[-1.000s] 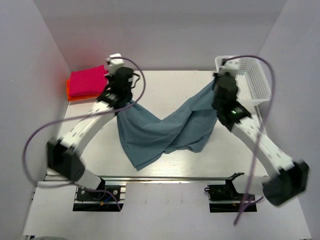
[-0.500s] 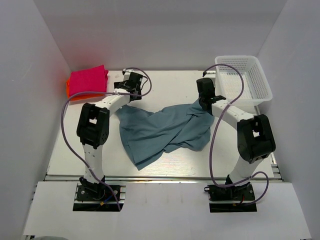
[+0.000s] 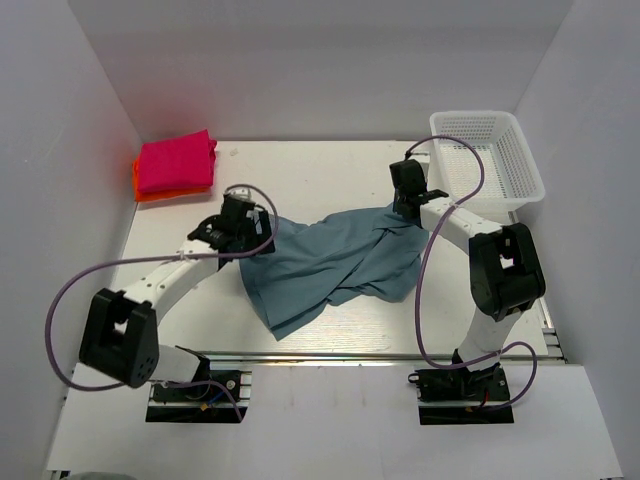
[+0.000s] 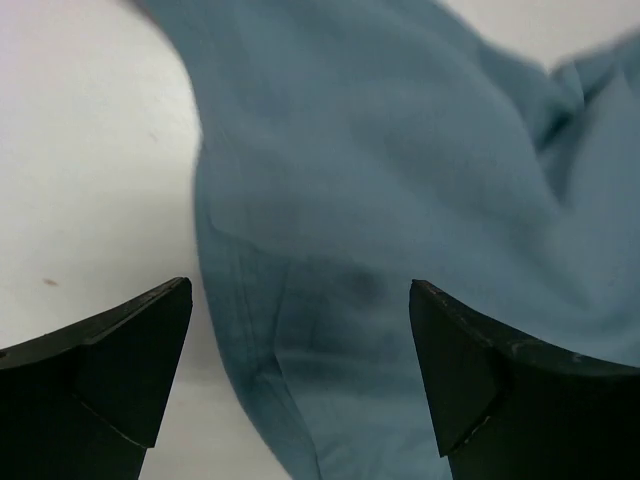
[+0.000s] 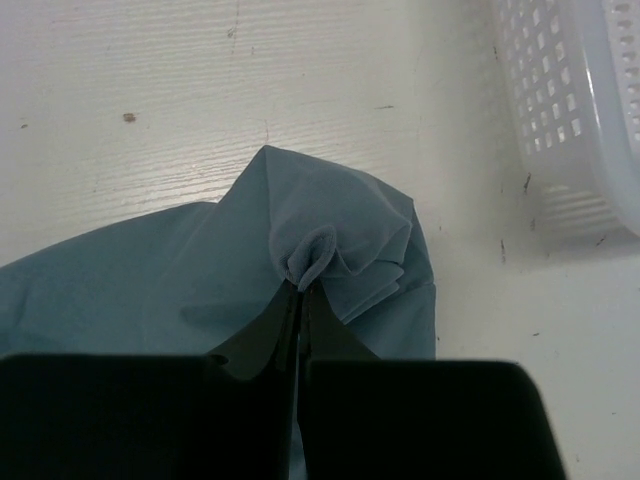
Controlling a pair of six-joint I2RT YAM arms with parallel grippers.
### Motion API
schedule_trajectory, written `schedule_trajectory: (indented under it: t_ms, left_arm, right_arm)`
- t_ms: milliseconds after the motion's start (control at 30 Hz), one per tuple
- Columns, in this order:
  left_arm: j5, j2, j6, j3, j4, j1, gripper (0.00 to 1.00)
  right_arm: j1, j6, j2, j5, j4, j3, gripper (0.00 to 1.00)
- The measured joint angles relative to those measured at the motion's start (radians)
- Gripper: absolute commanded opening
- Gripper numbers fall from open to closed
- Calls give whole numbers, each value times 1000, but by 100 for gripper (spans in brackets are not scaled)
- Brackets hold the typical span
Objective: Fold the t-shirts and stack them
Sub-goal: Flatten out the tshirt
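The teal-blue t-shirt [image 3: 330,265] lies rumpled across the middle of the table. My left gripper [image 3: 262,240] hovers open over its left edge, the fabric [image 4: 400,180] showing between the spread fingers [image 4: 130,360] with nothing in them. My right gripper [image 3: 402,212] is shut on a small pinch of the shirt's far right corner [image 5: 305,280]. The magenta-pink t-shirt [image 3: 177,162] sits folded on top of the orange-red one [image 3: 148,190] at the far left corner.
A white mesh basket [image 3: 500,170] stands at the far right, its wall [image 5: 590,100] close to my right gripper. White walls enclose the table on three sides.
My left gripper has opened, let go of the teal shirt's left edge and drawn back toward me. The shirt has dropped from hanging between both grippers onto the table. The right gripper keeps its pinch.
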Motion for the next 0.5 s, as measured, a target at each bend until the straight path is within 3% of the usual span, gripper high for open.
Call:
schedule_trajectory:
  t_ms: [100, 167, 300, 500]
  left_arm:
    - [94, -86, -10, -121, 10, -6, 99]
    - [137, -118, -14, -185, 21, -7, 93]
    - [208, -128, -20, -261, 31, -13, 82]
    - [270, -151, 0, -343, 74, -15, 76]
  right_arm:
    - [-2, 13, 0, -16, -12, 0, 0]
    - [-3, 18, 0, -26, -16, -1, 0]
    - [-4, 27, 0, -34, -24, -6, 0]
    - [-9, 38, 0, -35, -31, -6, 0]
